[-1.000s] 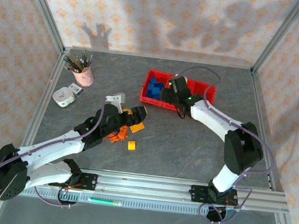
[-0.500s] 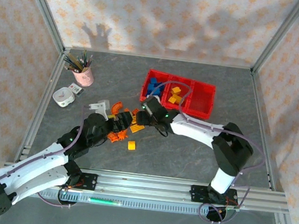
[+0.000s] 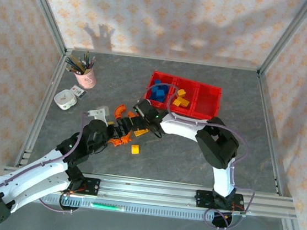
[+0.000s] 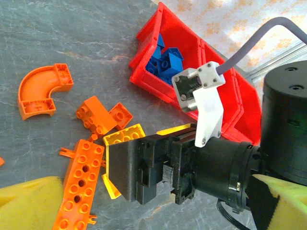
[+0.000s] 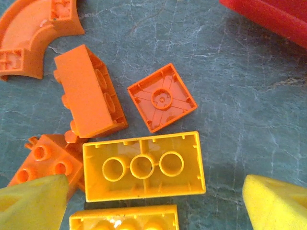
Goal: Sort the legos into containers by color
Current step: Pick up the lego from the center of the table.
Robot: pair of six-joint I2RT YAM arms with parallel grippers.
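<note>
We see the three joined red plastic bins [image 3: 207, 102] at the far middle of the grey stone-patterned table [image 3: 238, 152]. Small blue plastic blocks [image 3: 157, 91] lie in the left bin and yellow plastic blocks [image 3: 180, 99] in the middle one. The unsorted legos lie loose in a pile near the bins' left end, where both arms meet.

The right gripper [image 5: 153, 201] hangs over that pile with its yellow foam fingers [image 5: 273, 201] spread wide, either side of a yellow rectangular plastic brick [image 5: 143, 165] lying underside up. The pads appear clear of it, though the view is too close for us to be sure. Just beyond it lie an orange square block [image 5: 162, 98], an orange rectangular block [image 5: 88, 98] and an orange curved arch piece [image 5: 36, 33].

The left gripper [image 3: 121, 128] is likewise spread open, grasping nothing, high above a long orange studded plate [image 4: 81, 187]. One yellow cube [image 3: 135, 149] sits apart, nearer the arm bases. A pink cup of pencils [image 3: 87, 77] stands at the far left.
</note>
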